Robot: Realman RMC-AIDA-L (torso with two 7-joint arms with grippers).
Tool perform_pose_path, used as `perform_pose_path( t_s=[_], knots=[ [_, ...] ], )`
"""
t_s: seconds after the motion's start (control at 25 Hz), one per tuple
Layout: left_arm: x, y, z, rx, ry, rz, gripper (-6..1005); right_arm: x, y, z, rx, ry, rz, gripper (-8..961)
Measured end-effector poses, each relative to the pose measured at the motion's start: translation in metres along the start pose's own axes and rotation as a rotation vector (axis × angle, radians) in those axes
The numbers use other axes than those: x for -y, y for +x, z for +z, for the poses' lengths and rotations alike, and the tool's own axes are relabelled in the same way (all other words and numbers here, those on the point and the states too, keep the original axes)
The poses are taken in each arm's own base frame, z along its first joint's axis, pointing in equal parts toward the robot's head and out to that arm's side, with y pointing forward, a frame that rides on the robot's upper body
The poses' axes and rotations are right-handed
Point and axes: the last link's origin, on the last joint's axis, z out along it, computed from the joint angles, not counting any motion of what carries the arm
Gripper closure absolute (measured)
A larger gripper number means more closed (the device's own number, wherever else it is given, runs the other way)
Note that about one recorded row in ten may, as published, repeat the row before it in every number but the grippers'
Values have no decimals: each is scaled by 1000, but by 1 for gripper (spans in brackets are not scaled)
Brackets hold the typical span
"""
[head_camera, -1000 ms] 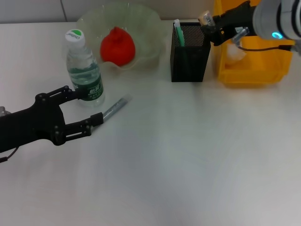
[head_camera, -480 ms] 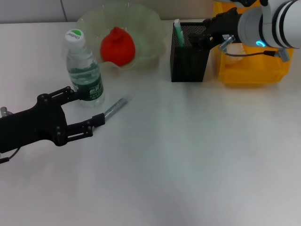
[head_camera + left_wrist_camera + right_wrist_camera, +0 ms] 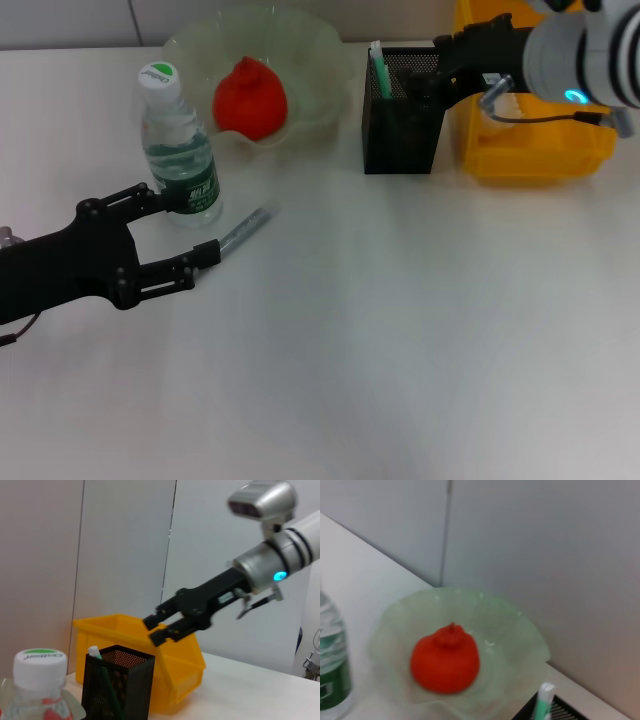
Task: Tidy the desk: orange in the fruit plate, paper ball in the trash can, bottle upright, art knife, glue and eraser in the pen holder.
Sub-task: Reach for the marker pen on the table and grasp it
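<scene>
The red-orange orange [image 3: 250,97] lies in the pale green fruit plate [image 3: 320,50]. The bottle [image 3: 178,152] stands upright beside the plate. The grey art knife [image 3: 246,229] lies on the table, right of the bottle. My left gripper [image 3: 188,224] is open, one finger by the bottle's middle and the other above the knife's near end. My right gripper [image 3: 436,66] hangs open and empty over the black mesh pen holder [image 3: 400,115], which holds a green-and-white glue stick [image 3: 378,66]. The eraser is hidden. The left wrist view shows the right gripper [image 3: 155,630] above the holder [image 3: 120,685].
The yellow bin [image 3: 530,140] stands right of the pen holder, under my right arm. The right wrist view shows the orange [image 3: 445,662], the plate [image 3: 520,630] and the bottle [image 3: 330,650].
My right gripper held a small tan piece beside the holder's top; it has moved over the holder and the piece is gone from its fingers. The left arm has barely moved.
</scene>
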Motion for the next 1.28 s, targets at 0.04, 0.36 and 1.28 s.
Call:
perform_pose_path(
  t_s=[0.04, 0.36, 1.28],
  knots=[
    [1, 0, 0, 3, 1, -3, 203, -2, 1, -5, 7, -12, -11, 409],
    [10, 6, -2, 65, 22, -25, 204, -7, 32, -47, 36, -264, -44, 407],
    [41, 62, 23, 559, 163, -88, 204, 27, 142, -92, 180, -443, 73, 400]
  ],
)
